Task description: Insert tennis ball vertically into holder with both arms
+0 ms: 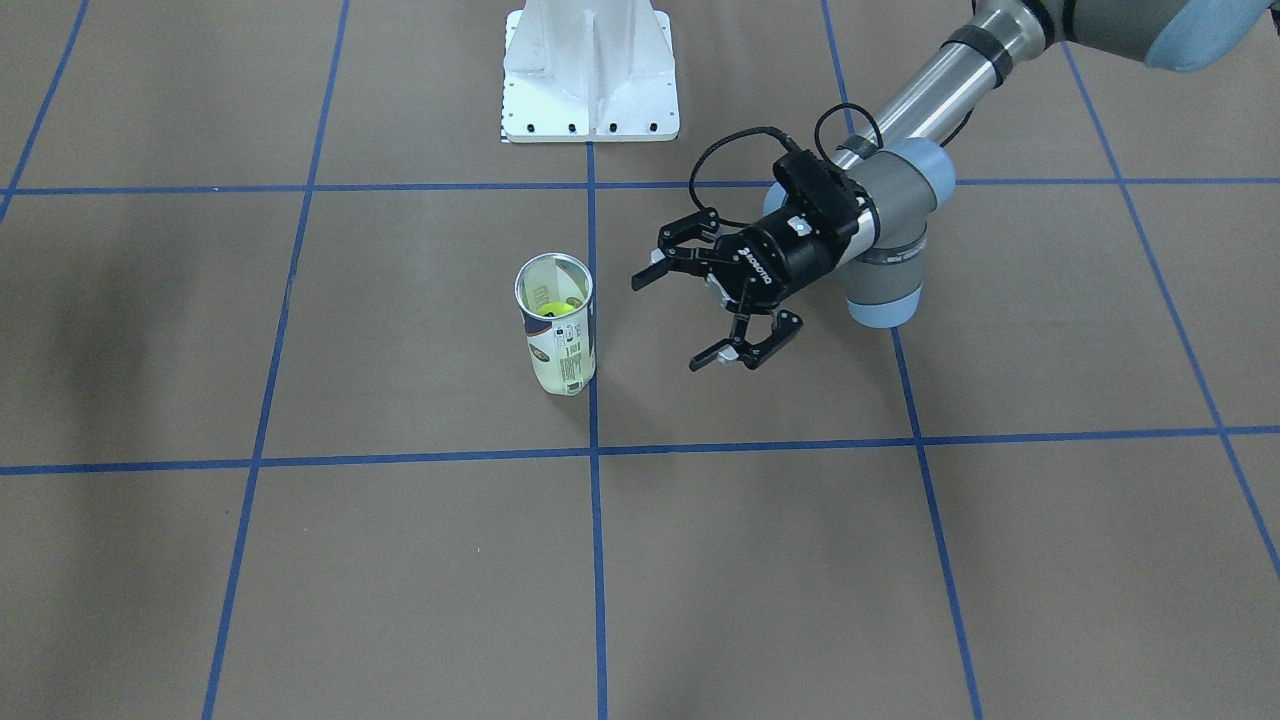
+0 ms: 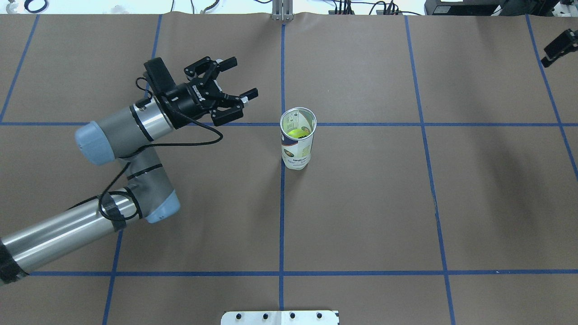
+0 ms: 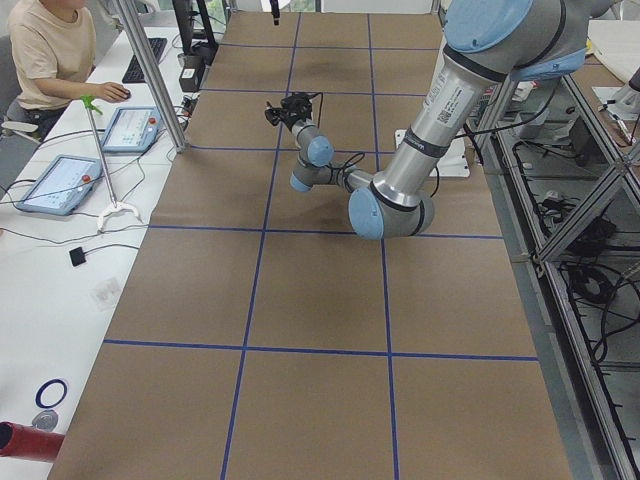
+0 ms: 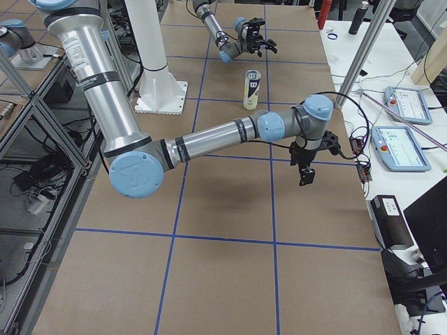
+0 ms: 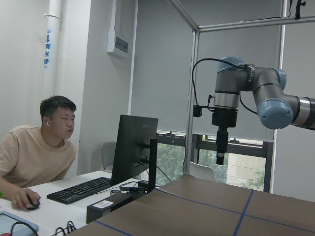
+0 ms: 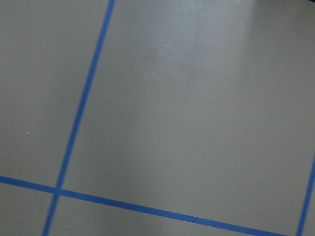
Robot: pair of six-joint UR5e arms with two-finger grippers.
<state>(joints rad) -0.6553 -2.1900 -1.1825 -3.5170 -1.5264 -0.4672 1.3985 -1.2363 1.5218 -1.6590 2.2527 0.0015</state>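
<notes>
Upright holder [image 2: 298, 146], ball [image 2: 296, 133] inside, near the left jaws, wide apart; right jaws far off, state unclear.

Brown worktop [image 6: 187, 108] fills the view. Blue tape lines [image 6: 81, 105] divide it: two cross at lower left, a third clips the lower right edge.

Left claw [image 1: 672, 322] spread wide; right claw [image 5: 221, 157] downward.
</notes>
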